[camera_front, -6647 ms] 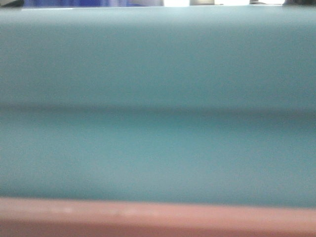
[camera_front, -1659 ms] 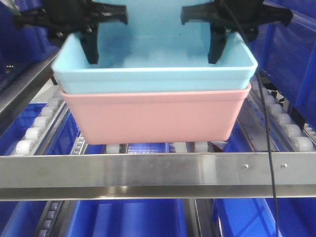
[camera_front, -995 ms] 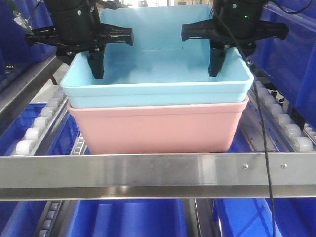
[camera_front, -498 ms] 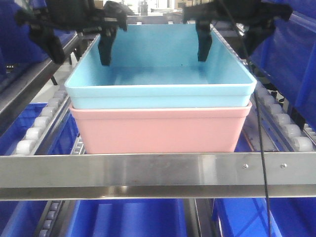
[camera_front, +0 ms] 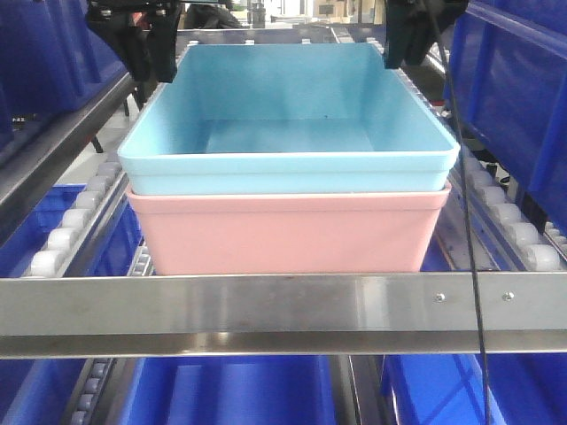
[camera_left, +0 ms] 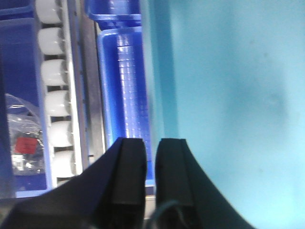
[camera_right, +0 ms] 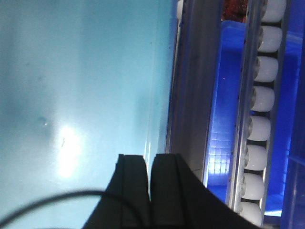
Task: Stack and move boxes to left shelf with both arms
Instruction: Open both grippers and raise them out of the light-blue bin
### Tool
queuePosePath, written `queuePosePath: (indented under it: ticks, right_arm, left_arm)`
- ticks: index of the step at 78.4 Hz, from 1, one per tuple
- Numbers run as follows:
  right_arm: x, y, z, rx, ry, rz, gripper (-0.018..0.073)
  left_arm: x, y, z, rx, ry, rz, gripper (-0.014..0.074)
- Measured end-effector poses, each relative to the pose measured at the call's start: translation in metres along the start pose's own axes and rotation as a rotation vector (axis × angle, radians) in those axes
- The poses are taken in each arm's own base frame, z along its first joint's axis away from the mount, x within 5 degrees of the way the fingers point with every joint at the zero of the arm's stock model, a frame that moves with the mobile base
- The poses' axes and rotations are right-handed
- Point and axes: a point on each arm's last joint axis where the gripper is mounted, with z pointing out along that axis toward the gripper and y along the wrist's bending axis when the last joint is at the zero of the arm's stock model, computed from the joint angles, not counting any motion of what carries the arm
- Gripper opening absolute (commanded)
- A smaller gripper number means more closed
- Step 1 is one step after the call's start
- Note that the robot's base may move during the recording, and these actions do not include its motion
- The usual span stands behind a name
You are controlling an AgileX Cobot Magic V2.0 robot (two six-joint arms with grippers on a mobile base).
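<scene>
**Mia:** Look at the left claw point(camera_front: 142, 35) in the front view. It is up at the top, above the far left corner of the blue tub point(camera_front: 288, 124). I can't tell from here if it is open. The right claw point(camera_front: 403, 35) is above the far right corner. It holds nothing.

**Ben:** Where are the tubs?

**Mia:** The blue tub sits inside the pink tub point(camera_front: 283, 235). Both rest on the shelf point(camera_front: 283, 305), just behind its flat steel bar, between the rails of white rollers point(camera_front: 75, 226). I think the job is almost done, because the stack stands alone.

**Ben:** And the left wrist view?

**Mia:** The left claw point(camera_left: 151, 157) has its two black fingers point(camera_left: 131, 167) close, with only a thin gap. Nothing is in it. It hangs over the tub's edge point(camera_left: 159, 71), beside a dark blue crate point(camera_left: 121, 86).

**Ben:** The right wrist view?

**Mia:** The right claw point(camera_right: 150, 167) is pressed closed and empty, over the blue tub's floor point(camera_right: 71, 95). The steel rail point(camera_right: 190, 86) and rollers point(camera_right: 262, 100) run beside it.
</scene>
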Motion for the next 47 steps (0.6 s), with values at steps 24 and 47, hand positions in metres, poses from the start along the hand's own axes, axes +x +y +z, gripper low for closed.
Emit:
queuePosePath:
  ticks: [24,47]
  right_arm:
    - [0.002,0.014,-0.03,-0.044,-0.062,-0.107,0.0055]
    - [0.021,0.021,-0.059,-0.118,-0.172,-0.16,0.0055]
  left_arm:
    - [-0.001,-0.009,-0.006,0.094,-0.055,-0.021,-0.0002]
    - [0.026,0.001,-0.041,0.163,-0.17,-0.009,-0.0002]
